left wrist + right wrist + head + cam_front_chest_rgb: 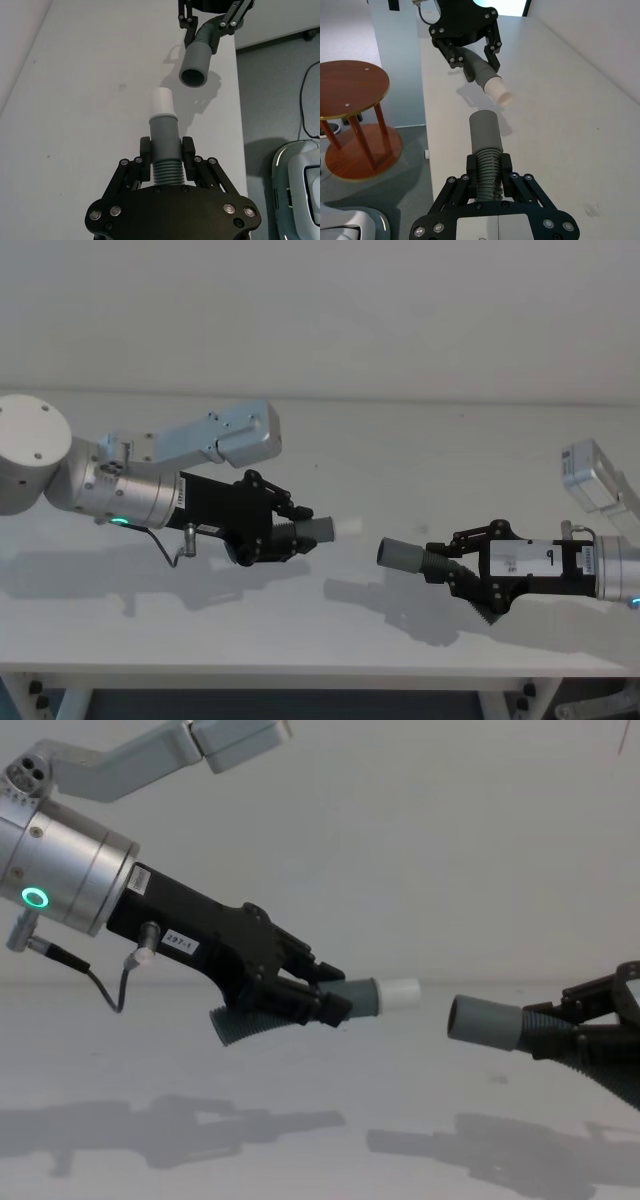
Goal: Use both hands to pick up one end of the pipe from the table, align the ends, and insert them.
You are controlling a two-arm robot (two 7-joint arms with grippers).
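Above the table (200,610), both grippers' pipe ends seemingly apart.

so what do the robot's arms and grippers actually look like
Both arms are silver cylinders with pale grey link housings. The left arm has a glowing green ring light, a thin black cable looping beneath it, and a small white label on its black wrist block. The left gripper and right gripper are black plastic linkages with silver screws; the right carries a white panel.

White-tipped pipe piece (365,996) left, open-cuffed piece (487,1022) right, ends apart, above the table (400,470).
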